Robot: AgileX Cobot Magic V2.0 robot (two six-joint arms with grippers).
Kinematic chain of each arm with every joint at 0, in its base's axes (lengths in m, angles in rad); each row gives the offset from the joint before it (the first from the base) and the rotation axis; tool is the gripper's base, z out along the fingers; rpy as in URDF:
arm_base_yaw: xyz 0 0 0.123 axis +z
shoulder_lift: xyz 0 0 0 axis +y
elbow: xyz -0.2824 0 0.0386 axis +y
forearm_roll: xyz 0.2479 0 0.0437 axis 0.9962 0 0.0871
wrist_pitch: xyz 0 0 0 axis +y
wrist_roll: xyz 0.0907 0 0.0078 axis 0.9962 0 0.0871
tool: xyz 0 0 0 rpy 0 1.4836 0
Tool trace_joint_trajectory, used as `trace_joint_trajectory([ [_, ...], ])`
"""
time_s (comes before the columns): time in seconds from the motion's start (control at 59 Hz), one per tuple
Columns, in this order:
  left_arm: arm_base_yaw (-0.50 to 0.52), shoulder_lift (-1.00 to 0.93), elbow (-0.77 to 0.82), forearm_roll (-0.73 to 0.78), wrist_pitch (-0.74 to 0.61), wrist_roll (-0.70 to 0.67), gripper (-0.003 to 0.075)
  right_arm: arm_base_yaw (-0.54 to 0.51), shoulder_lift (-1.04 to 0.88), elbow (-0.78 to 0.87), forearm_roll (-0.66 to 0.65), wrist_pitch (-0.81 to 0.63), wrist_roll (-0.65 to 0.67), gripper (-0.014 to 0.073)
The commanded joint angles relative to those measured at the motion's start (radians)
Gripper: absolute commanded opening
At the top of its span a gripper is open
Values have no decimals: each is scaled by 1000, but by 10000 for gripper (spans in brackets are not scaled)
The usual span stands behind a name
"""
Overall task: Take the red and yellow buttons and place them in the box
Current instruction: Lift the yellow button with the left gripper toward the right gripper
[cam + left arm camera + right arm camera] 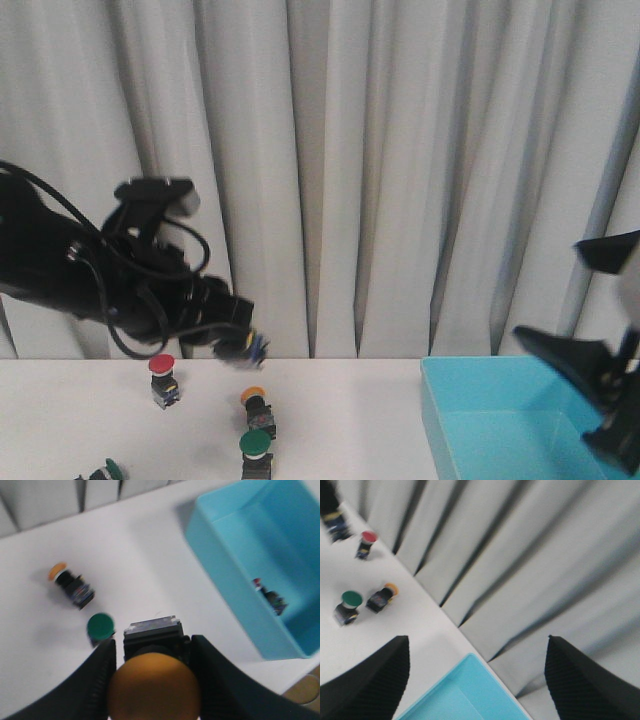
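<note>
My left gripper [249, 346] hangs over the table's back left, shut on a yellow button [154, 685] whose orange-yellow cap fills the space between the fingers. On the table stand a red button [162, 377] and another yellow button [256, 402], which lies on its side in the left wrist view [70, 582]. The turquoise box [432, 420] sits at the right; in the left wrist view a small red-capped button [270, 596] lies inside the box [225, 560]. Above the box, my right gripper [548, 292] is open and holds nothing.
Two green-capped buttons stand near the front, one [256, 449] just in front of the yellow one and one [110, 470] at the lower left edge. A pale curtain [350, 150] closes off the back of the table.
</note>
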Motion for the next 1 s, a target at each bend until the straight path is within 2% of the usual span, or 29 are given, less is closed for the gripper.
trace_joint_trajectory([
  [0.0, -2, -88, -28, -193, -87, 126, 18, 50, 29, -27, 5, -75, -81, 550],
  [0.288, -2, -115, -28, -549, -20, 298, 21, 220, 104, -27, 9, -191, -114, 550],
  [0.508, -2, -115, -28, -725, 54, 482, 21, 246, 136, -27, 31, -255, -123, 550],
  [0.61, -2, -115, -28, -768, 63, 524, 22, 248, 144, -27, 32, -254, -126, 550],
  [0.983, -3, -115, -28, -766, 74, 544, 26, 309, 152, -27, 32, -261, -203, 550],
])
